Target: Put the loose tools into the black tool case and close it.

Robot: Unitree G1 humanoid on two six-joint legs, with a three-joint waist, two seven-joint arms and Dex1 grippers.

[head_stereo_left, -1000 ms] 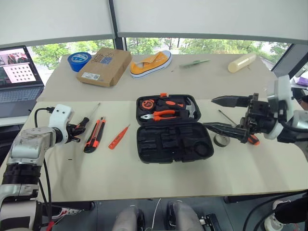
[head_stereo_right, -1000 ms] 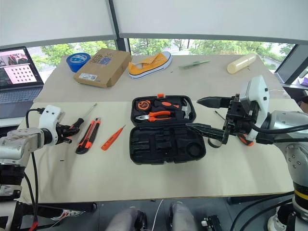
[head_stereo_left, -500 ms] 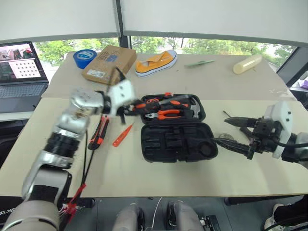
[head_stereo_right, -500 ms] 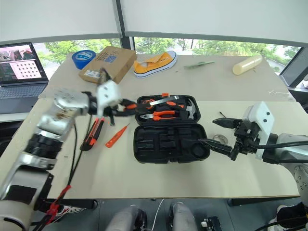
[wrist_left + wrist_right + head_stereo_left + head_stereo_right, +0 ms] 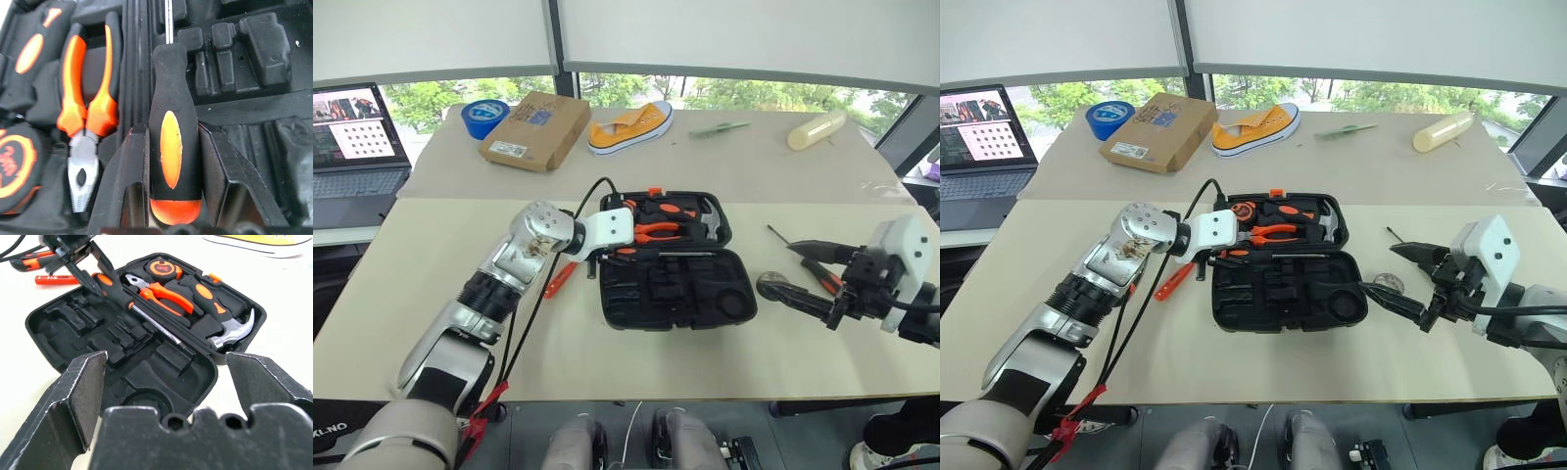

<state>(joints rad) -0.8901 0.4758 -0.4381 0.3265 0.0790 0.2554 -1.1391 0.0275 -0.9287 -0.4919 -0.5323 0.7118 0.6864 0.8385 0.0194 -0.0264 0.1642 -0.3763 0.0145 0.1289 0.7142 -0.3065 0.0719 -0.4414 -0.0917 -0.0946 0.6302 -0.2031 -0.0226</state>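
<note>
Black moulded tool case (image 5: 1288, 264) lies open mid-tabletop. Left gripper (image 5: 172, 196) pinches a screwdriver (image 5: 172, 137) by its handle, shaft along the hinge channel, apparently to seat it. Right gripper (image 5: 1408, 279) waits spread near the tabletop's right edge, over the tape roll (image 5: 1391, 284).

you're looking across a beige table (image 5: 431, 323) set against a second one (image 5: 734, 157) behind it. along the far side runs a window (image 5: 734, 93) with green trees outside and pale roller blinds (image 5: 431, 39) drawn most of the way down. daylight is soft and even. a laptop (image 5: 352, 147) sits open at far left.
</note>
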